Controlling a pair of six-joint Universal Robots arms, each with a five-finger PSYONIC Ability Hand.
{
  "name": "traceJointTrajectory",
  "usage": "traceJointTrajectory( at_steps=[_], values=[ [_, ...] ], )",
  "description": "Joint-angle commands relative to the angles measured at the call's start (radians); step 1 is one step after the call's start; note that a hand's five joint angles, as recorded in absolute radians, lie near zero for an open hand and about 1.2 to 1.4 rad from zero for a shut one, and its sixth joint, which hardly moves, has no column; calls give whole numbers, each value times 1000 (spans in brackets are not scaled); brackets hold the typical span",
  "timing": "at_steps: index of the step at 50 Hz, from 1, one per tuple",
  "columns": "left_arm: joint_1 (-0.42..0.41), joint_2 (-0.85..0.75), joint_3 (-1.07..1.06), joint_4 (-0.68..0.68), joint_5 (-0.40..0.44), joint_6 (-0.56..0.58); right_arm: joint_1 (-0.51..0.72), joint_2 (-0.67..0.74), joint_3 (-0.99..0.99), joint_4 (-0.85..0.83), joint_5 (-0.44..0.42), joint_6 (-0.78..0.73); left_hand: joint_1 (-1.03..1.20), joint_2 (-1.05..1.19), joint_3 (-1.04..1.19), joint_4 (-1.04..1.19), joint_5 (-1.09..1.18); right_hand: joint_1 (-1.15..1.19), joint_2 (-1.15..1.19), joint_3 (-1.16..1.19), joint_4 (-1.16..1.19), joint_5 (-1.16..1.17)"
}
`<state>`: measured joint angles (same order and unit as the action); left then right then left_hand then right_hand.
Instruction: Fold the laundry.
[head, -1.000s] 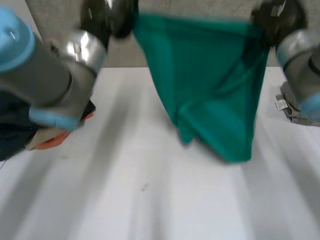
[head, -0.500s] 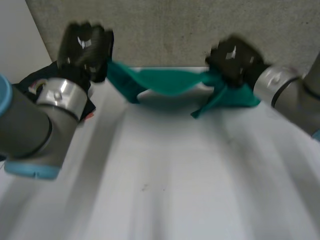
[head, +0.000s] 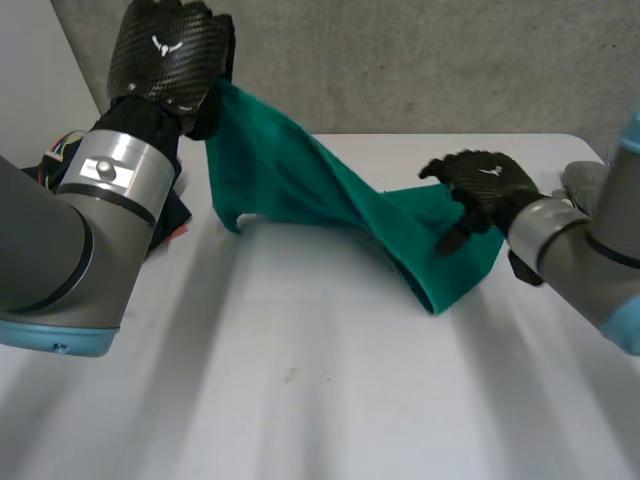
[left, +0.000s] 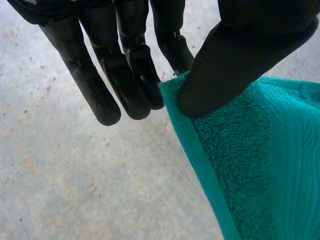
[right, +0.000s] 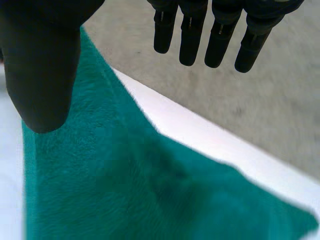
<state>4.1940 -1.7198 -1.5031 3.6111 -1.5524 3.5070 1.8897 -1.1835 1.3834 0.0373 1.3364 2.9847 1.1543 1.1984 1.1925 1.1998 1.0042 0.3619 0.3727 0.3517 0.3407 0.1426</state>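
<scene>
Left robot hand (head: 165, 55) pinches the limp, soft towel (head: 300, 175) by its hemmed corner; right robot hand (head: 485, 185), fingers apart, should take the sagging end beneath it.

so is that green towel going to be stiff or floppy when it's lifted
Likely floppy: the green towel sags in a twisted band from the left robot hand, pinching its corner, down toward the table. Its fuzzy terry pile probably grips rather than slips. Seemingly light, since a corner pinch holds it.
</scene>
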Motion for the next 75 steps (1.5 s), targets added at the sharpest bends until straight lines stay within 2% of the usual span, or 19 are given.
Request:
traceJointTrajectory(
  at_steps=[1, 8, 12, 16, 21, 31, 39, 42, 43, 45, 49, 52, 54, 56, 57, 61, 68, 71, 75],
  values=[
    [-37, 0, 38, -19, -2, -2, -92, -116, 209, 85, -8, 129, 242, 198, 204, 196, 218, 28, 18, 39, 50, 73],
    [-60, 22, 46, -19, -2, -2, -90, -120, 342, 4, 4, 135, 242, 198, 204, 196, 218, 31, 21, 42, 53, 76],
    [-65, 36, 46, -19, -2, -2, -75, -58, 345, -79, 9, 138, 242, 198, 204, 196, 218, 40, 29, 50, 61, 85],
    [-66, 43, 47, -19, -2, -2, -14, 50, 295, -143, 58, 142, 242, 198, 204, 196, 218, 52, 41, 62, 73, 97],
    [-66, 49, 50, -19, -2, -2, 89, 151, 180, -162, 197, 135, 242, 198, 204, 196, 218, 58, 47, 68, 79, 103],
    [-66, 49, 49, -19, -2, -3, 152, 320, -33, -165, 264, 161, 242, 198, 204, 196, 218, 137, 126, 147, 158, 182],
    [-65, 49, 47, -19, -2, -3, 161, 465, -190, -177, 334, 158, 242, 198, 204, 196, 218, 372, 361, 382, 393, 416],
    [-65, 48, 47, -19, -2, -5, 160, 495, -227, -185, 348, 154, 242, 198, 204, 196, 218, 609, 598, 619, 630, 654],
    [-65, 49, 47, -19, -2, -5, 160, 502, -237, -189, 349, 154, 242, 198, 204, 196, 218, 825, 814, 835, 846, 870],
    [-63, 48, 47, -17, -3, -5, 158, 505, -247, -200, 354, 152, 242, 198, 204, 196, 218, 1034, 1023, 1044, 1055, 1078],
    [-57, 49, 52, -17, -6, -3, 144, 466, -238, -214, 376, 120, 242, 198, 204, 196, 218, 1034, 1024, 1045, 1056, 1079],
    [-48, 52, 58, -17, -9, -2, 129, 339, -201, -205, 365, 41, 242, 198, 204, 196, 218, 1034, 1024, 1045, 1056, 1079],
    [-38, 60, 63, -20, -12, 0, 109, 188, -167, -188, 337, -67, 242, 198, 204, 196, 218, 1034, 1024, 1045, 1056, 1079],
    [-8, 85, 66, -28, -12, 0, 86, 96, -153, -145, 293, -168, 242, 198, 204, 196, 218, 1034, 1024, 1045, 1056, 1079],
    [7, 94, 67, -35, -12, 0, 51, 20, -146, -82, 237, -276, 242, 198, 204, 196, 218, 1034, 1024, 1045, 1056, 1079],
    [80, 118, 77, -98, -12, -2, -32, -80, -170, 102, 132, -520, 242, 198, 204, 196, 218, 1034, 1024, 1045, 1056, 1079],
    [120, 117, 63, -265, -5, 0, -64, -178, -268, 344, 121, -759, 242, 198, 204, 196, 218, 1034, 1024, 1045, 1056, 1079],
    [121, 98, 40, -353, 1, 3, -67, -205, -268, 386, 112, -806, 242, 198, 204, 196, 218, 1034, 1024, 1045, 1056, 1079],
    [118, 4, 3, -413, 5, 10, -70, -157, -241, 408, 96, -851, 242, 198, 204, 196, 218, 1034, 1024, 1045, 1056, 1079]
  ],
)
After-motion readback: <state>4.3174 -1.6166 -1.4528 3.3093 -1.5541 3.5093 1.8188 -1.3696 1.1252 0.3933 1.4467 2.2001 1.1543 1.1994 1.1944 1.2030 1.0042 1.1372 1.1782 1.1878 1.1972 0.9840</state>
